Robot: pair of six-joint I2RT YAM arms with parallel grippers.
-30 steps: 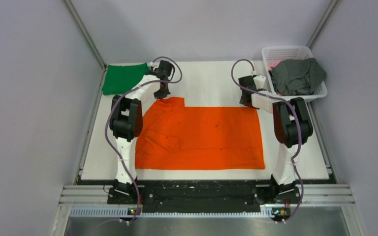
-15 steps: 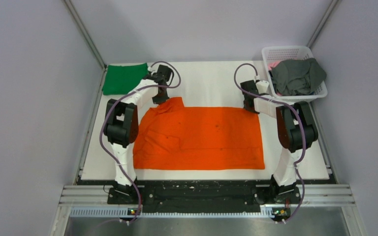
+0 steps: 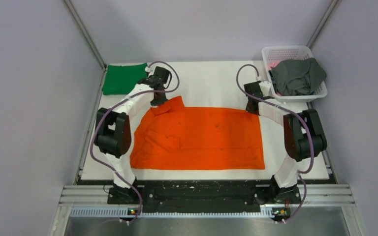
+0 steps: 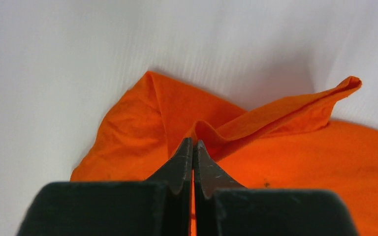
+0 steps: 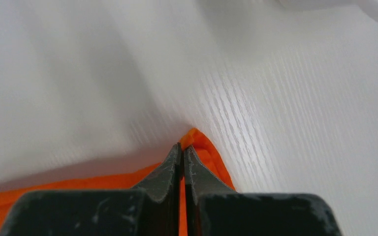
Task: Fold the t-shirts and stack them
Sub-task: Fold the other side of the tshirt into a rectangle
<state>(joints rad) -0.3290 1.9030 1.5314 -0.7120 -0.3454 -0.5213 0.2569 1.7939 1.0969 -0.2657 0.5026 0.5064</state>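
Right gripper (image 5: 182, 150) has just clamped onto the far right corner of the orange t-shirt (image 3: 202, 137), spread mid-way across the table (image 3: 211, 78); left gripper (image 4: 193, 147) stays pinched on its far left corner, now pulled slightly toward the near edge.

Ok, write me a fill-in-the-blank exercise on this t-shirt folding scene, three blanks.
The left tool and the right tool are both ____ on the far edge of the orange t-shirt.
The green t-shirt lies folded at the far ____ corner of the table.
The dark grey t-shirt is heaped in the white basket at the far ____ corner.
Missing words: shut; left; right.
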